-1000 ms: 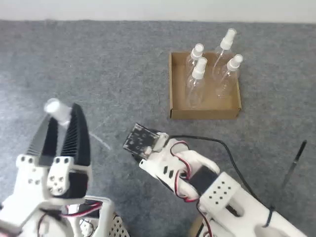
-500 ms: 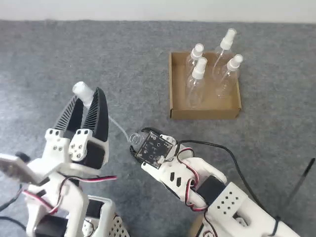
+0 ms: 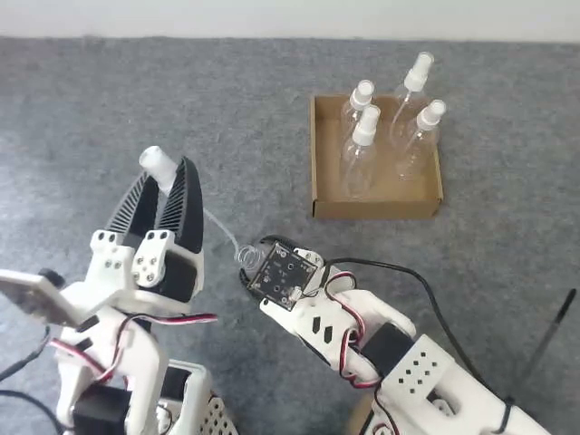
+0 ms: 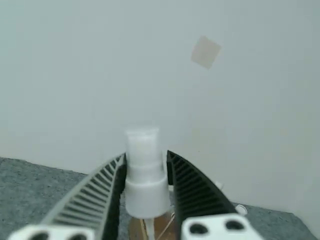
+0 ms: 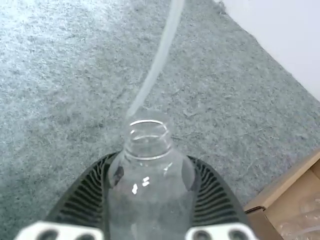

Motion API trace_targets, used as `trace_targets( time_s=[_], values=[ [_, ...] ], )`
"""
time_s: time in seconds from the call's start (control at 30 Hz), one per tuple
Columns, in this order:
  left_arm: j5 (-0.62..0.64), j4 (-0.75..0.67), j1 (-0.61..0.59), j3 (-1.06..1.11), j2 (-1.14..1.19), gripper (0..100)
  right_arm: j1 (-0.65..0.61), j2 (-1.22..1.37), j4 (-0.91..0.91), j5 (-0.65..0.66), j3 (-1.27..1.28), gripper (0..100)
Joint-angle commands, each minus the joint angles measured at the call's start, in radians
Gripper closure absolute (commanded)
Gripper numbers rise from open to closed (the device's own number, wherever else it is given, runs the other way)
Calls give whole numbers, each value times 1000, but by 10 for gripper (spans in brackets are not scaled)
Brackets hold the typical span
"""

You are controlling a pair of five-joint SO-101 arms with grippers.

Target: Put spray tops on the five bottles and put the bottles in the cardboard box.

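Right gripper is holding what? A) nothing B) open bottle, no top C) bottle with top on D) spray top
B: the right gripper is shut on a bottle with a bare open neck; the spray top is in the left gripper.

A grey, carpet-like cover lies over the whole tabletop (image 3: 227, 100), and a plain white wall (image 3: 272, 18) runs along its far edge. In the left wrist view, 1 small pale square patch (image 4: 205, 51) sits high on that wall. A thin black stick (image 3: 556, 319) lies slanted on the cover near the right edge.
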Motion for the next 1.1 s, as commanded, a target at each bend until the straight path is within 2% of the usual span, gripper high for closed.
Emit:
trace_targets(
  time_s=[0.0, 0.67, 1.07],
  values=[
    [6, -20, 3, -61, 18, 991, 5, -36, -27, -17, -21, 993],
    [2, -20, 3, -93, 21, 991, 5, -36, -38, -15, -3, 993],
    [-32, -5, 5, 153, 14, 991, 7, -44, -38, -17, -3, 993]
  ],
)
